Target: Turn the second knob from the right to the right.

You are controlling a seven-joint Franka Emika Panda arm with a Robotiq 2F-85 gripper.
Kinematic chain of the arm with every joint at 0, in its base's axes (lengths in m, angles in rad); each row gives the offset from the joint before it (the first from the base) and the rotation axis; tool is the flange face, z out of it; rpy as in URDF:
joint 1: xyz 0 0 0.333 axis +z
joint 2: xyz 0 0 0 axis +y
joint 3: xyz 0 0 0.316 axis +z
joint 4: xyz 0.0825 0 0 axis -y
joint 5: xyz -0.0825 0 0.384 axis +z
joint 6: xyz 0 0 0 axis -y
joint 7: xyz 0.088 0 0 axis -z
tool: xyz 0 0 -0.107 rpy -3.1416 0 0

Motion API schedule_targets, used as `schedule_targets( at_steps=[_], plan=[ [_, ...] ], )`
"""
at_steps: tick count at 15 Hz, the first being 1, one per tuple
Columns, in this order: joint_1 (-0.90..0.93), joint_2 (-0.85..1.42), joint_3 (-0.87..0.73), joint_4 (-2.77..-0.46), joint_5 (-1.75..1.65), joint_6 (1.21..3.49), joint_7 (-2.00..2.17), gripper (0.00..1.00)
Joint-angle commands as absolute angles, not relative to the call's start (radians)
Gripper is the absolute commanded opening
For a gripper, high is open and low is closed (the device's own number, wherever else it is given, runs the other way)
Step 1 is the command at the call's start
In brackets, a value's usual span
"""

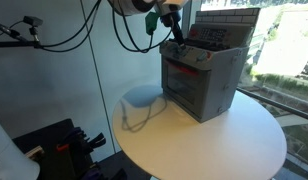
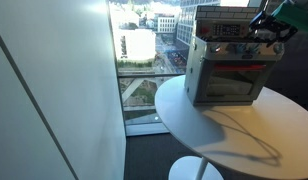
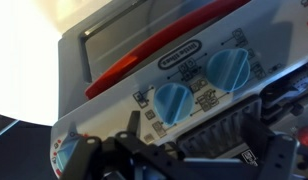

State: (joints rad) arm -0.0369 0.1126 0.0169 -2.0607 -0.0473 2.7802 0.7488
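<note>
You have one toy oven (image 1: 199, 75) and one round table (image 1: 234, 140) in both exterior views. Count one green item (image 1: 144, 97) in an exterior view. In the wrist view you can count three blue knobs (image 3: 174, 102) (image 3: 230, 70), one red handle (image 3: 134, 65) and one oval label (image 3: 184, 58).

Black end effector (image 3: 189, 152), white arm (image 1: 127, 5), black cables (image 1: 69, 40)

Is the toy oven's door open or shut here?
Shut: the door sits flush in the toy oven, red handle up.
</note>
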Motion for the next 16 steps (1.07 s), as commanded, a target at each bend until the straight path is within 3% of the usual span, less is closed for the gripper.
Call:
schedule_targets(
  at_steps=[1, 16],
  plan=[
    [-0.037, 0.134, 0.023, -2.032, -0.025, 2.796, 0.753, 1.00],
    [-0.039, 0.163, 0.038, -2.030, 0.002, 2.861, 0.747, 1.00]
  ],
)
